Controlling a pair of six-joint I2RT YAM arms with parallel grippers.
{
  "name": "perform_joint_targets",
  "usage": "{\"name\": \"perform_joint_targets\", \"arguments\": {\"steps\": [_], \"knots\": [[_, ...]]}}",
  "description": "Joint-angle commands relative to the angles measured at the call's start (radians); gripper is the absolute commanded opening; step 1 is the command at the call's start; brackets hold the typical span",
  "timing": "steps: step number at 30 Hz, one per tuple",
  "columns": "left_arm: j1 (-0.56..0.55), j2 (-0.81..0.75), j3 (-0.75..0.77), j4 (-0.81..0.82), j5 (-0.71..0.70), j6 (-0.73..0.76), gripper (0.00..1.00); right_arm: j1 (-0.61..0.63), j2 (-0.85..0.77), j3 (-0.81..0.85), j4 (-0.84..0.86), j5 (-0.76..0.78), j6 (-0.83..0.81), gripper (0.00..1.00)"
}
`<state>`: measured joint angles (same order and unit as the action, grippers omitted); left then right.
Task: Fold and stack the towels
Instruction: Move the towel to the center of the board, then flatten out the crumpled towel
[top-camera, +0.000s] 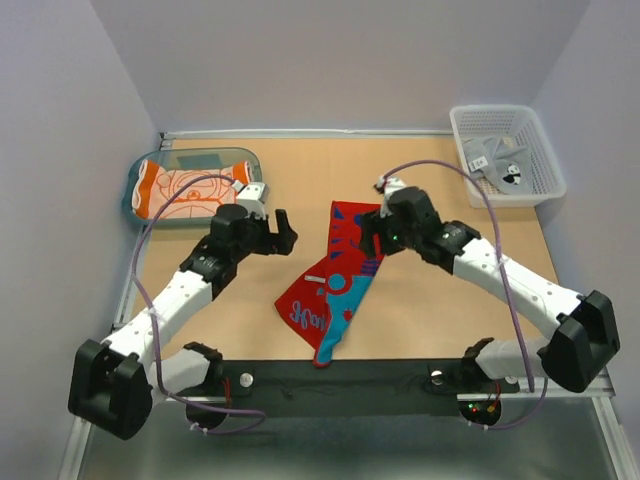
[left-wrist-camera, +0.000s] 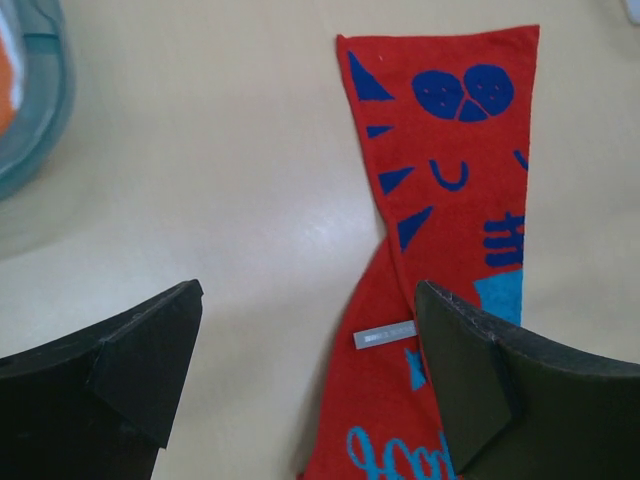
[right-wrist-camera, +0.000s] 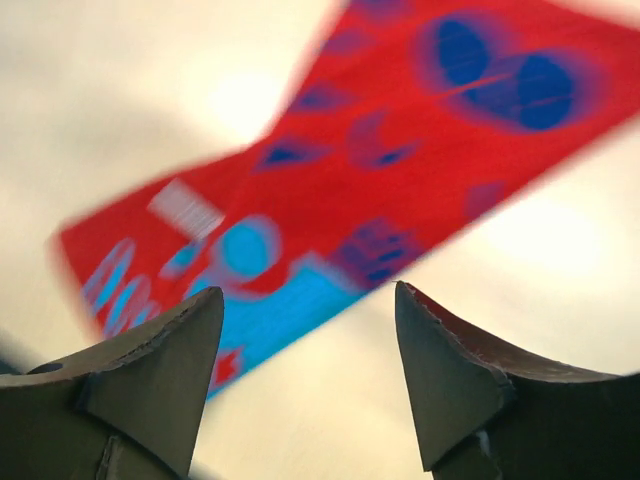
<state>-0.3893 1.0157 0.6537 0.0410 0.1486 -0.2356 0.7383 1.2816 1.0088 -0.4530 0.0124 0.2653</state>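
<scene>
A: Okay, counts first?
B: I'm counting three towels: one red towel, one orange towel, one grey towel. Also one teal tray, one white basket and two grippers.
A: Where's the red one lying against the jaws?
B: It's lying on the table, running from the centre toward the near edge. The right gripper is hovering over its far end with the jaws standing apart, gripping nothing. The left gripper is hanging just beside its left edge, not touching, with the jaws spread wide and holding nothing.
A: The others?
B: The orange one is sitting in the tray. The grey one is lying crumpled in the basket.
A: Materials, shapes?
B: The red one is looking soft, a long strip narrowing mid-length, carrying blue marks, a light-blue patch and a small white label. The tray is showing translucent plastic and rounded corners, the basket rectangular mesh. The table is looking smooth and tan.
</scene>
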Motion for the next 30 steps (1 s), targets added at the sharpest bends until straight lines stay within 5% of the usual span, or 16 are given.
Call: {"name": "perform_joint_targets", "arguments": {"steps": [1,5,16,20,30], "knots": [[-0.087,0.105,0.109,0.039,-0.036,-0.039,0.98,-0.203,0.054,0.063,0.008,0.185,0.003,0.73],[-0.137,0.323,0.239,0.039,-0.107,-0.045,0.97,-0.388,0.184,0.132,0.026,0.141,0.005,0.7],[-0.207,0.91,0.814,-0.124,-0.297,0.025,0.67,-0.51,0.392,0.191,0.151,0.052,0.032,0.68],[-0.215,1.021,0.917,-0.165,-0.326,0.03,0.55,-0.511,0.433,0.208,0.168,0.063,0.018,0.68],[-0.229,1.198,1.109,-0.224,-0.353,0.039,0.53,-0.511,0.516,0.261,0.203,0.058,0.003,0.67]]}}
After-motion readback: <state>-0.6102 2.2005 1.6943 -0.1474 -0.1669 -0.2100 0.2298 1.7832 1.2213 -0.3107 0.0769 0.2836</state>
